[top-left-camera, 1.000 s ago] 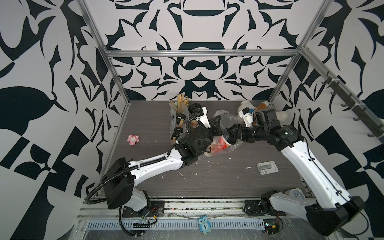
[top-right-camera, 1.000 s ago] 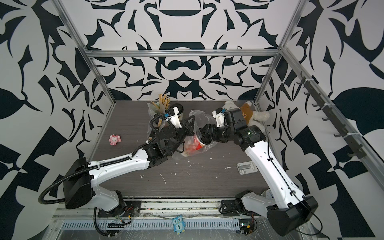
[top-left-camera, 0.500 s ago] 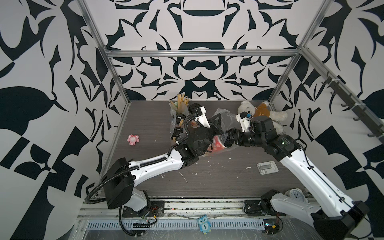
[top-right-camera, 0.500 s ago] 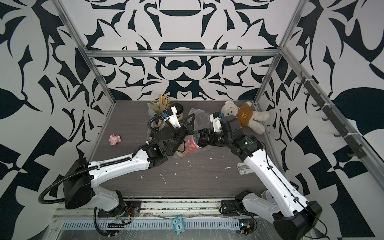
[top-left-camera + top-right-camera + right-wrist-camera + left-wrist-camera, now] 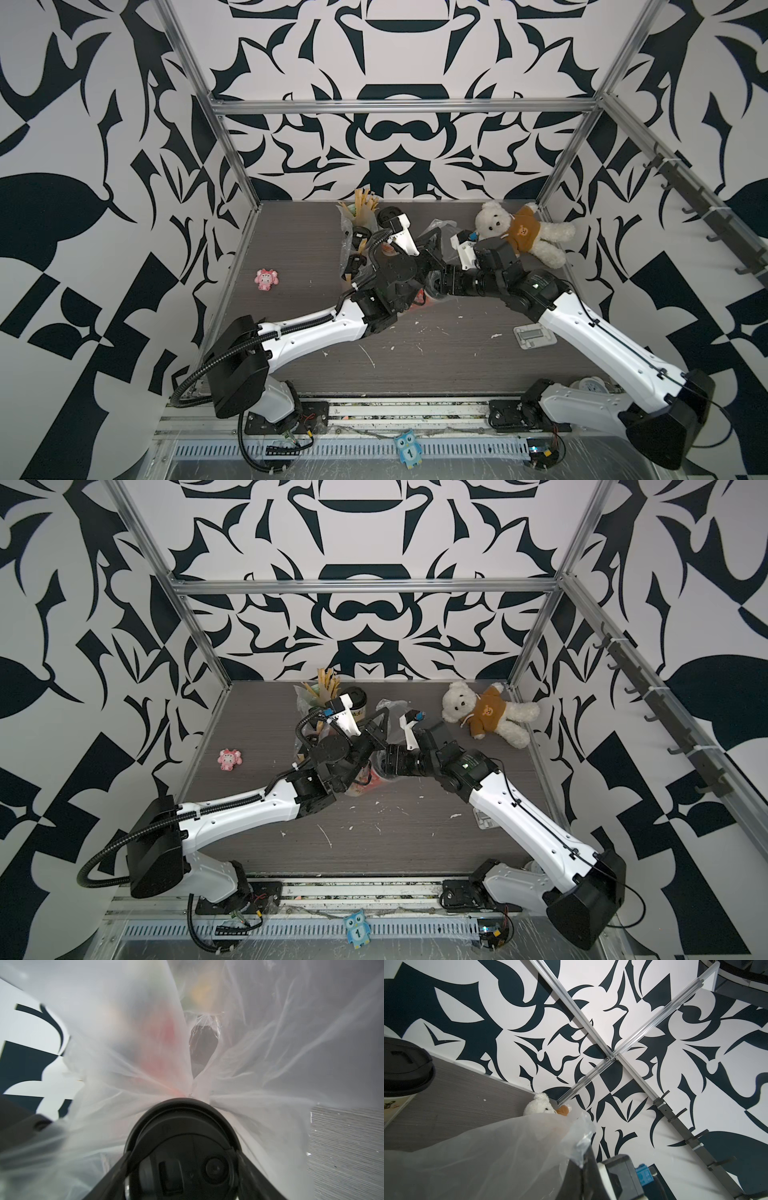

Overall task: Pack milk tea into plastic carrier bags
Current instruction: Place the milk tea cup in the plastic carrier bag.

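A clear plastic carrier bag (image 5: 441, 227) (image 5: 390, 706) stands mid-table, and my left gripper (image 5: 432, 251) (image 5: 584, 1169) is shut on its rim (image 5: 577, 1142), holding it up. My right gripper (image 5: 182, 1169) (image 5: 380, 762) is shut on a milk tea cup by its black dome lid (image 5: 180, 1147), lying sideways against the bag's film (image 5: 249, 1043). Its red sleeve (image 5: 370, 777) shows under the wrists. A red blur (image 5: 164, 1043) shows through the film. A cream-yellow cup (image 5: 357, 700) (image 5: 404, 1072) stands behind. A second bag (image 5: 353, 245) with black-lidded cups stands left of the left wrist.
A mint-green holder of brown sticks (image 5: 363, 203) is at the back. A teddy bear (image 5: 519, 232) lies at the back right, a pink toy (image 5: 266, 279) at the left, a small white device (image 5: 534, 336) front right. White scraps litter the front of the table (image 5: 415, 365).
My right arm has swung left and lower with the cup, toward the bag and the left wrist, uncovering the teddy bear. The left arm has barely moved.
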`<act>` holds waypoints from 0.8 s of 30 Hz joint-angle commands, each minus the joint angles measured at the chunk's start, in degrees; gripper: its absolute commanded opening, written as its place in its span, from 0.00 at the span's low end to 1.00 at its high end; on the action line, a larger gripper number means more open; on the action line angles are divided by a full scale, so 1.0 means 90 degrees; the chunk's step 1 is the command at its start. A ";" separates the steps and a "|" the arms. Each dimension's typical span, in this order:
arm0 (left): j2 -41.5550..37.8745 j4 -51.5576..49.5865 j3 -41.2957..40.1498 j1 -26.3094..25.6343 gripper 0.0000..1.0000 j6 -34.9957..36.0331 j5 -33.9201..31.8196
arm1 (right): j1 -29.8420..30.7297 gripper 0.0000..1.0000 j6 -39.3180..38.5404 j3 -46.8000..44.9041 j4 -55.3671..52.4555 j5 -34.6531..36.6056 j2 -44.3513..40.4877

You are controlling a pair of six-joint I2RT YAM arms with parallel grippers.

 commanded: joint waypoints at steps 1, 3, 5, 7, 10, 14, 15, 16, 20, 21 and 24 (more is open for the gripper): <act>-0.0107 0.0466 -0.0115 -0.0032 0.00 -0.0026 -0.0161 | 0.0130 0.28 -0.0295 0.0359 -0.0631 0.0549 0.0124; -0.0166 0.0527 -0.0247 -0.0037 0.00 0.0002 -0.0211 | 0.0170 0.27 -0.0437 0.0562 -0.1038 0.0738 0.0213; -0.0237 0.0531 -0.0351 -0.0037 0.00 0.0017 -0.0264 | 0.0200 0.27 -0.0547 0.0764 -0.1413 0.0859 0.0338; -0.0334 0.0452 -0.0462 -0.0036 0.00 0.0032 -0.0289 | 0.0265 0.26 -0.0695 0.0992 -0.1795 0.0954 0.0503; -0.0485 0.0289 -0.0651 -0.0037 0.00 0.0055 -0.0359 | 0.0430 0.26 -0.0833 0.1213 -0.2222 0.1137 0.0756; -0.0725 0.0237 -0.1007 -0.0035 0.00 0.0063 -0.0521 | 0.0771 0.25 -0.0968 0.1440 -0.2683 0.1389 0.1174; -0.0795 0.0227 -0.1097 -0.0037 0.00 0.0062 -0.0556 | 0.0896 0.24 -0.0984 0.1513 -0.2802 0.1511 0.1298; -0.0871 0.0179 -0.1184 -0.0037 0.00 0.0071 -0.0619 | 0.1022 0.24 -0.1007 0.1591 -0.2921 0.1638 0.1421; -0.1132 -0.0102 -0.1415 -0.0032 0.00 0.0076 -0.0807 | 0.1388 0.24 -0.1015 0.1827 -0.3219 0.1960 0.1772; -0.1200 -0.0145 -0.1486 -0.0037 0.00 0.0079 -0.0853 | 0.1463 0.24 -0.1004 0.1855 -0.3256 0.1984 0.1848; -0.1377 -0.0299 -0.1662 -0.0035 0.00 0.0087 -0.0940 | 0.1631 0.24 -0.0908 0.1837 -0.3287 0.2108 0.1952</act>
